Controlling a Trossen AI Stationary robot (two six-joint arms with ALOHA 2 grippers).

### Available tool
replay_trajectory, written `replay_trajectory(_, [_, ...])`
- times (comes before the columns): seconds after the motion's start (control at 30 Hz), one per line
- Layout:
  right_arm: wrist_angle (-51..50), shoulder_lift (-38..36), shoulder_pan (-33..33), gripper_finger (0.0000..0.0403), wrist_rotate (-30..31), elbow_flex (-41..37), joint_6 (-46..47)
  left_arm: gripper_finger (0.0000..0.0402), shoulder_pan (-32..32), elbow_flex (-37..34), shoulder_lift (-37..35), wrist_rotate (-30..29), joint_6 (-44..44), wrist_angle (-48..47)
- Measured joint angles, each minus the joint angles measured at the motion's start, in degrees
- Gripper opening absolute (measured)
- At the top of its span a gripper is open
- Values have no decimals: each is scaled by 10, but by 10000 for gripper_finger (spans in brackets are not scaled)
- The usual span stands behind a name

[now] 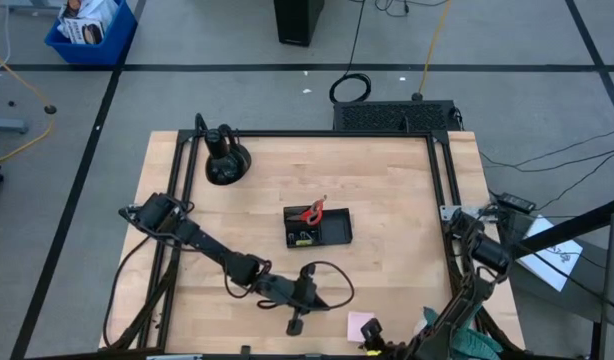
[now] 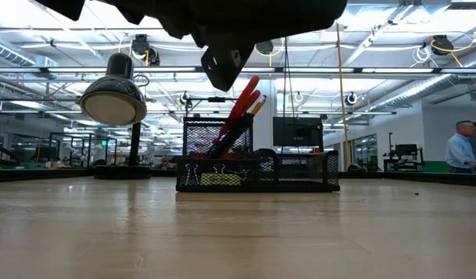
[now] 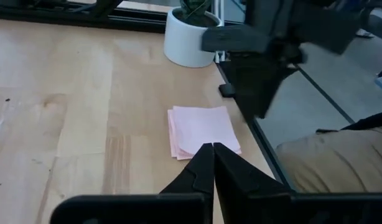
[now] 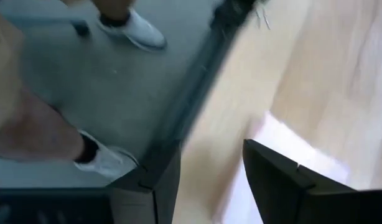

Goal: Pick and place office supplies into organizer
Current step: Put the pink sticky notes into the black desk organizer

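The square pink notepad lies flat on the table near its front right edge. My left gripper is shut, pointing low at the notepad's near side, with a small gap to it in the high view. My right gripper hangs open just above the notepad, and also shows as a dark shape over it in the left wrist view. The black organizer stands mid-table. Red-handled scissors and pencils stand upright in it.
A black domed lamp stands at the far left. A white plant pot sits beside the notepad by the table's dark frame rail. A person's shoes show on the floor past that edge. Something teal-green shows at the front right corner.
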Motion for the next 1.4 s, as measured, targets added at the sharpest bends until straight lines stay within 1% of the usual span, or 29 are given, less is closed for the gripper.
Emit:
replay_trajectory(0.1, [-62,26,-1,164,2,24,30,11,-3,0,0,0,0,0])
replay_trajectory(0.17, [-84,38,-2,164,17,34,43,5,-3,0,0,0,1,0])
replay_trajectory(0.23, [-98,43,-5,164,19,37,54,3,-3,0,0,-5,2,0])
replay_trajectory(0.33, [-125,48,-12,164,30,38,91,9,-3,0,0,-17,2,-1])
replay_trajectory(0.47, [-148,47,-13,164,64,36,100,19,-3,0,0,-19,2,-1])
replay_trajectory(0.53, [-155,48,-14,164,74,36,101,16,-3,0,0,-10,2,-6])
replay_trajectory(0.67, [-163,48,-18,164,77,35,101,3,-3,0,11,15,11,-11])
replay_trajectory(0.83, [-172,48,-25,164,77,35,99,13,4,0,53,21,13,30])
replay_trajectory(1.07, [-174,48,-36,164,90,32,80,5,34,12,93,10,-22,44])
replay_trajectory(1.23, [-164,47,-43,164,95,23,65,9,41,21,95,-16,-37,35])
replay_trajectory(1.4, [-153,47,-44,164,99,19,46,5,39,21,97,-20,-65,15])
